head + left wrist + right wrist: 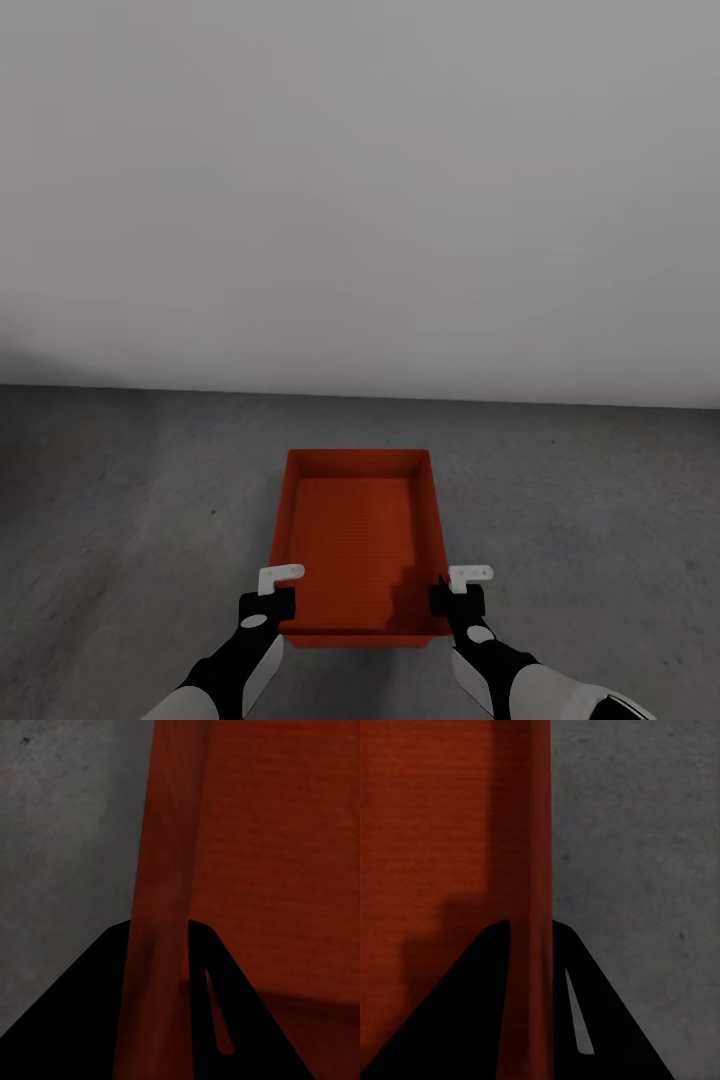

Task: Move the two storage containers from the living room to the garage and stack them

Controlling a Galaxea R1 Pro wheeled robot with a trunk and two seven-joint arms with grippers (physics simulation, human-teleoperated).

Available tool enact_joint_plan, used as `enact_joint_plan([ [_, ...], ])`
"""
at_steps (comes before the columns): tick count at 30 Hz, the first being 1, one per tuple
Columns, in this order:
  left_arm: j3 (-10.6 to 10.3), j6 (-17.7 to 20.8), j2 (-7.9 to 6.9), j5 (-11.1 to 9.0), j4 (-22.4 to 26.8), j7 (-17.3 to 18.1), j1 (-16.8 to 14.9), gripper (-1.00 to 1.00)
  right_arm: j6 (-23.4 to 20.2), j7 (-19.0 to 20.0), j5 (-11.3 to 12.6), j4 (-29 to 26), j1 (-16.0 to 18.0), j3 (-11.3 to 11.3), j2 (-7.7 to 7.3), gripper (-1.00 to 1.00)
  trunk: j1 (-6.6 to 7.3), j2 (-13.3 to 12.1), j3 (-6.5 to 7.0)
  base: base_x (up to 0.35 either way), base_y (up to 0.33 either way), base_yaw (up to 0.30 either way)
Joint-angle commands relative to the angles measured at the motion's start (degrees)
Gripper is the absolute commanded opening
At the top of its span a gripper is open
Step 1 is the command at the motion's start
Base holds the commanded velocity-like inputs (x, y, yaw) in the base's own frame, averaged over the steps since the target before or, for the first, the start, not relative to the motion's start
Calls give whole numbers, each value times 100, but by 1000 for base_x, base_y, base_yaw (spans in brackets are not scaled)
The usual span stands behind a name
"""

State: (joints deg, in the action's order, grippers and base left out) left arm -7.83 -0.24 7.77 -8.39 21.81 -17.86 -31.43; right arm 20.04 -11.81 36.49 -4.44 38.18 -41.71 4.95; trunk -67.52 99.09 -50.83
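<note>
At the left of the head view the left gripper [268,600] reaches forward from its black-and-white arm and meets the near left wall of the storage container [360,545]. In the left wrist view the left gripper [160,967] has one dark finger [97,1005] outside that thin orange-red wall and the other inside, so the jaws are clamped across the wall itself.

The container, an orange-red lidless box with a finely ribbed bottom, sits in the middle of the head view, its long sides running away from the robot, over the dark grey speckled floor [120,500]. Whether it rests on the floor or is lifted slightly above it is hard to say from these angles. Beyond it the floor meets a plain pale grey wall [360,200].

At the right, the right gripper [458,598] mirrors the other, at the near right wall of the box. The right wrist view shows the right gripper [531,967] straddling the wall, a black finger [592,1012] on the outer side above the floor [637,832] and its partner over the ribbed bottom [427,817], both pressed against the wall.
</note>
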Motion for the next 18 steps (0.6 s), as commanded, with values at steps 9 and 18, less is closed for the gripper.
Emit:
enact_joint_plan([
  [9,186,-3,-214,-57,-1,-526,-4,-100,53,3,43,-4,5,252,-38,-100,-88,164,-76,0,0,0],
  [18,186,-3,-214,-57,-1,-526,-4,-100,53,3,43,-4,5,252,-38,-100,-88,164,-76,0,0,0],
])
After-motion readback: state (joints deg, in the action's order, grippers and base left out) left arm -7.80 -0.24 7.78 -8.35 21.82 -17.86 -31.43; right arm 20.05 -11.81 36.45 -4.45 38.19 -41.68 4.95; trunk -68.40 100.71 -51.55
